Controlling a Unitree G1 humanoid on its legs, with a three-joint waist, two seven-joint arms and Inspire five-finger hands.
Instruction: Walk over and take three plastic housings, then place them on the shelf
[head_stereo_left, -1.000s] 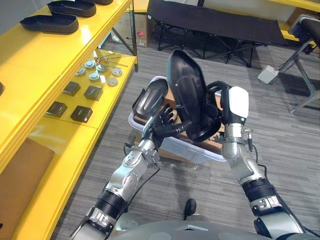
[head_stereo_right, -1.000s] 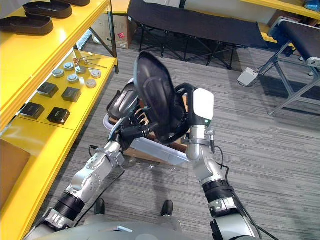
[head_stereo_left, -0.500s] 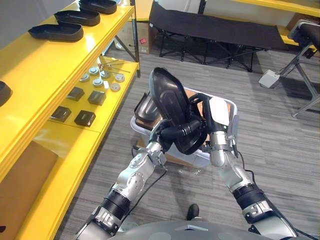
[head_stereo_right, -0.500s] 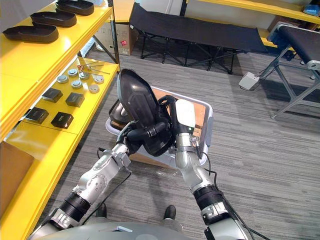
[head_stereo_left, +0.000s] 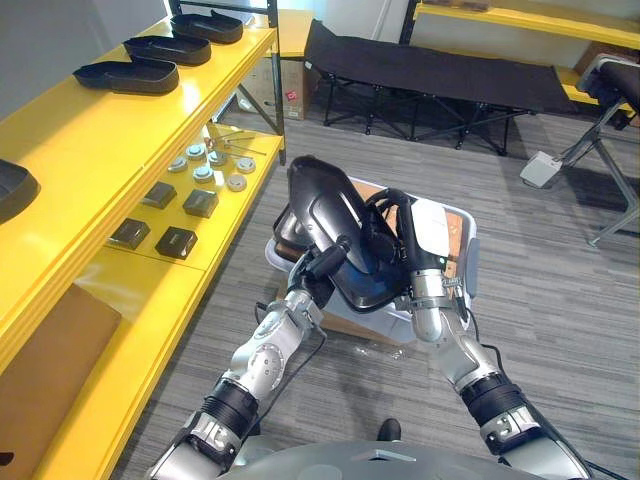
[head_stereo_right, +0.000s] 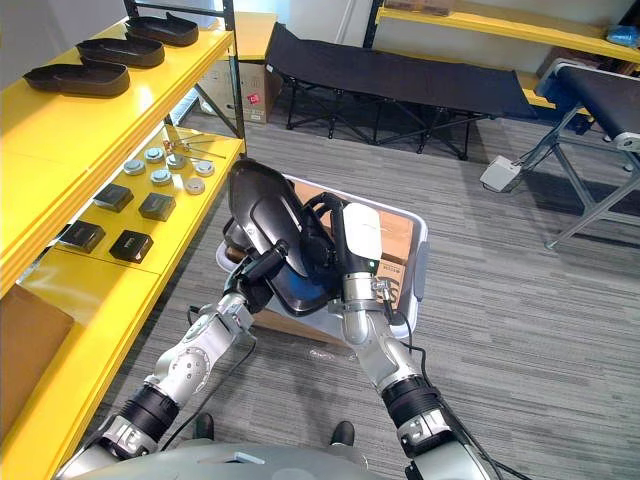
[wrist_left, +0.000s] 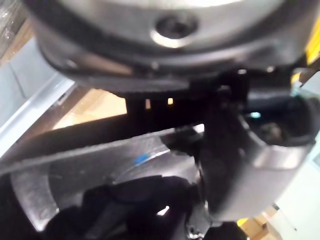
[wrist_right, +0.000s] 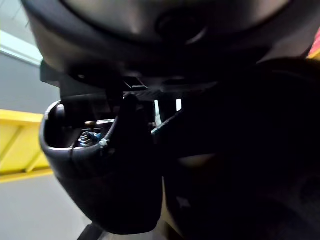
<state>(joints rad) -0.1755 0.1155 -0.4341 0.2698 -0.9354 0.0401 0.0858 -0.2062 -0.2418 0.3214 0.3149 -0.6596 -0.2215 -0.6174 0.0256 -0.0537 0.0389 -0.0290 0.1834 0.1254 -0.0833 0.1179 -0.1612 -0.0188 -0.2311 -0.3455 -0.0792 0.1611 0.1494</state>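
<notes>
- Carrying the plastic housing (head_stereo_left: 335, 225) tilted on edge, in the air over the white bin (head_stereo_left: 470, 268), near the yellow shelf (head_stereo_left: 90, 130) but not yet on it.
- Clamped from both sides, by the left hand (head_stereo_left: 322, 265) curled on its lower edge and the right hand (head_stereo_left: 420, 235) hooked over its far rim.
- Could slip or twist free, judging by the smooth curved shell and the narrow holds at the rim; would then drop back into the bin or onto the floor.
- Risks losing it at any handover to one hand, being broad and awkward for a single hold.
- May clip the shelf's front edge on the swing leftward, if kept this steep rather than laid flat.
- Might knock the housings on the top tier (head_stereo_left: 125, 75), or land among the small black blocks (head_stereo_left: 160, 195) and round metal parts (head_stereo_left: 215, 165) on the lower tier, if aimed at the wrong level.
- Calls for a bare stretch of the top tier and a late release.
</notes>
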